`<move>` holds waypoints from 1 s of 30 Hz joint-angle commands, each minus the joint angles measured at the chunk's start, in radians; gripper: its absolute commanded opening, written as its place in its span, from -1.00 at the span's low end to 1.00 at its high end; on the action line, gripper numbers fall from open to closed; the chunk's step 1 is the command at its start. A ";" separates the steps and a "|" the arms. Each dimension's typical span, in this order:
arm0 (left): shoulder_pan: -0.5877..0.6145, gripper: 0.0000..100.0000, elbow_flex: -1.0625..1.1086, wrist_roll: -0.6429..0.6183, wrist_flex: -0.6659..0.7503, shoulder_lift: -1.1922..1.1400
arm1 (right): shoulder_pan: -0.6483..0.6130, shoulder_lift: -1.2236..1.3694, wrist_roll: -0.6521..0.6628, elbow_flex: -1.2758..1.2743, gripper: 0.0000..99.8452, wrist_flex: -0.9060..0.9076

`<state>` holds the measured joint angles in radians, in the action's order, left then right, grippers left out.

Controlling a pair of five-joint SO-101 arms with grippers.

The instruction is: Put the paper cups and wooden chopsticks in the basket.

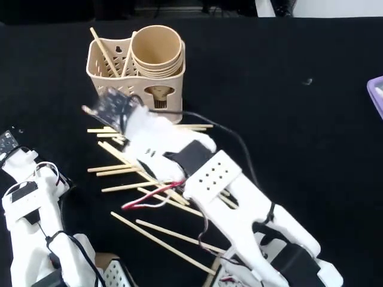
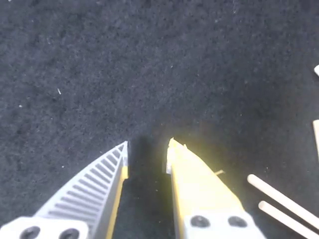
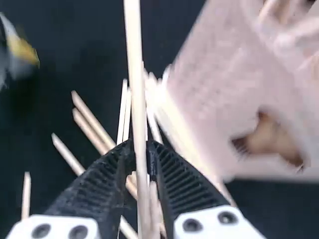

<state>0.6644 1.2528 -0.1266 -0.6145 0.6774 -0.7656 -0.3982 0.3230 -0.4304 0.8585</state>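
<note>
Chopstick (image 3: pixel 133 50) clamped in right claw (image 3: pixel 140 147) — basket (image 3: pixel 239 89) blurred beside it, left claw (image 2: pixel 147 143) parted, empty.

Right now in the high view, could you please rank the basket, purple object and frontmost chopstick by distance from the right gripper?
1. Basket, just behind the right gripper holding a chopstick.
2. Frontmost chopstick, near the arm bases.
3. Purple object, at the right edge.

Black table cover (image 1: pixel 311 155) under the whole setup. The edge of something purple (image 1: pixel 376 95) pokes in at 3 o'clock, and there's a tiny speck (image 1: pixel 307 81) around 2 o'clock.
</note>
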 commanded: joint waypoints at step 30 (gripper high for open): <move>-0.015 -0.73 -0.007 -0.002 0.015 0.023 | 0.157 0.507 -0.318 0.817 -0.98 -0.612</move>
<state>0.6644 1.2528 -0.1266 -0.6145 0.6774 -0.6322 0.0760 0.0176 0.3030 0.2601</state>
